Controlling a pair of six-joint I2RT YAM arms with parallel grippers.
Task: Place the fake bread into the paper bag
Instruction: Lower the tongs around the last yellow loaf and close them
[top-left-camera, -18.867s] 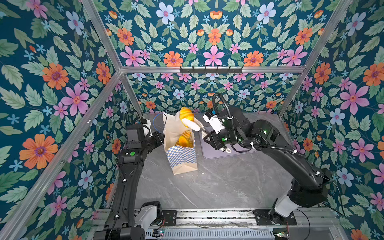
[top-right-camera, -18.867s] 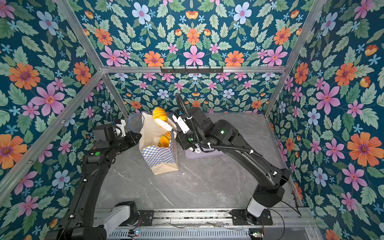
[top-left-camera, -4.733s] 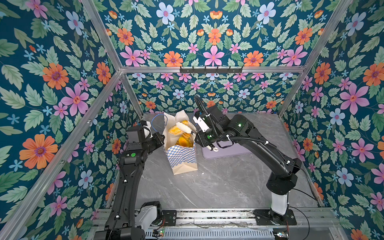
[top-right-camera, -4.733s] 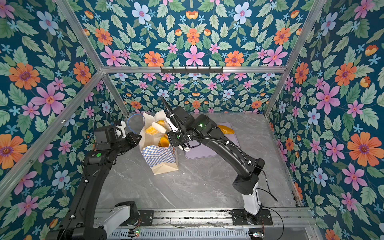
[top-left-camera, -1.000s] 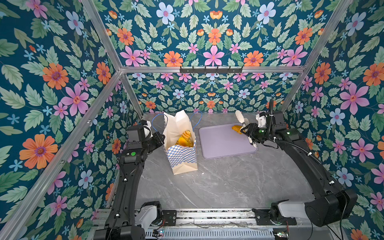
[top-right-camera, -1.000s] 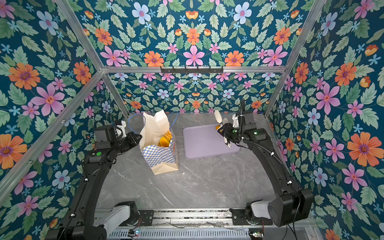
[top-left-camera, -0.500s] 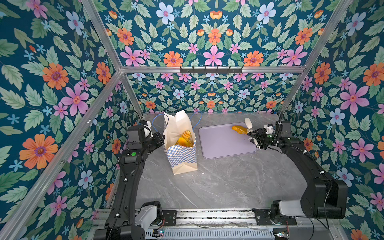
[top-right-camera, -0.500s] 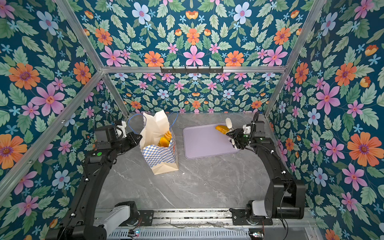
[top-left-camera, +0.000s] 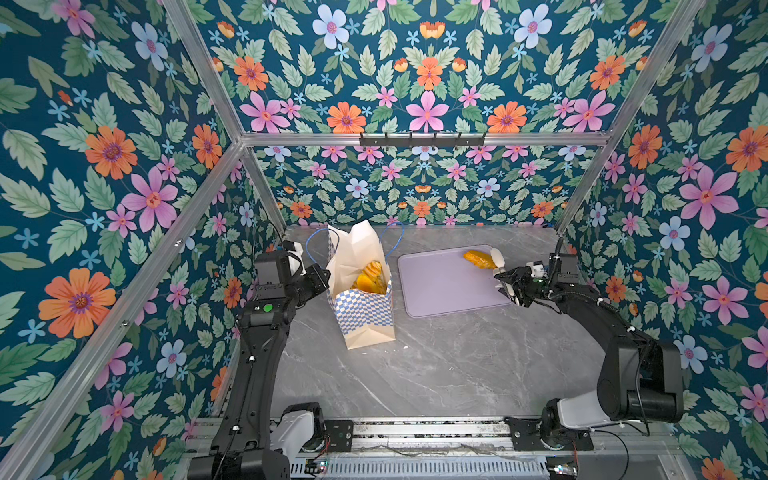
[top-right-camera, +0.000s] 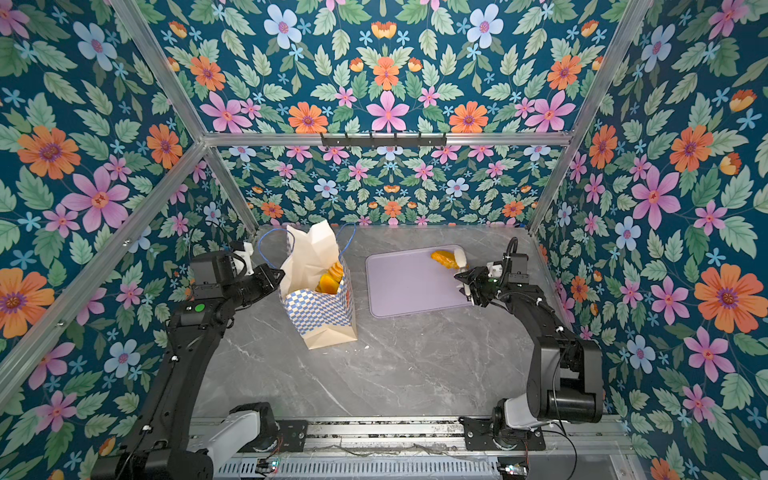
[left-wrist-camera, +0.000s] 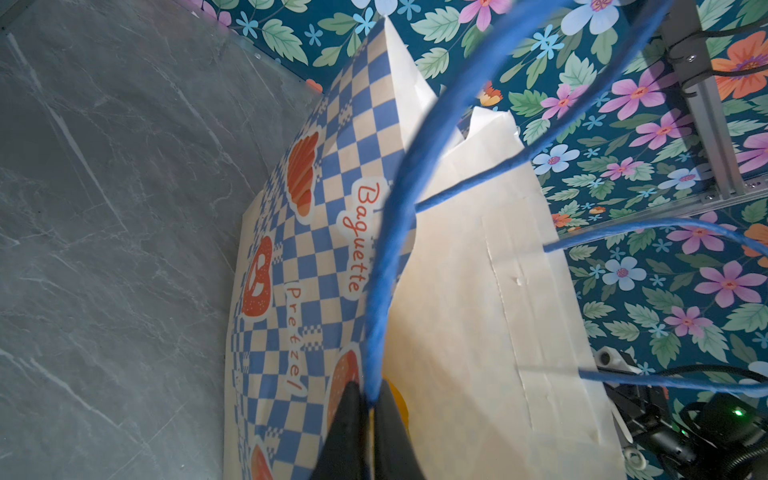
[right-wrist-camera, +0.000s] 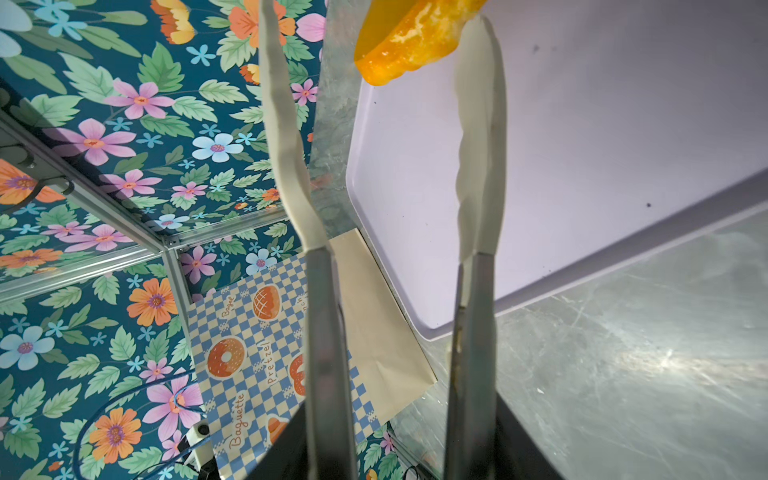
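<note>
my left gripper (left-wrist-camera: 371, 409): jaws clamped on paper bag (top-left-camera: 365, 307) blue handle | my right gripper (right-wrist-camera: 382, 62): jaws apart around last fake bread (top-left-camera: 479, 259) on lilac tray (top-left-camera: 440, 286) | bag upright on worktop (top-left-camera: 436, 365), pastries inside

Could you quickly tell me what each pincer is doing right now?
Left pincer: shut on the paper bag's blue cord handle.
Right pincer: open, around the last pastry on the tray.

Cream paper bag (top-left-camera: 365, 309) with blue-and-white chequers; golden-yellow fake bread (top-left-camera: 479, 259) on a lilac tray (top-left-camera: 440, 286) beside it; grey marbled bench (top-left-camera: 436, 374).
</note>
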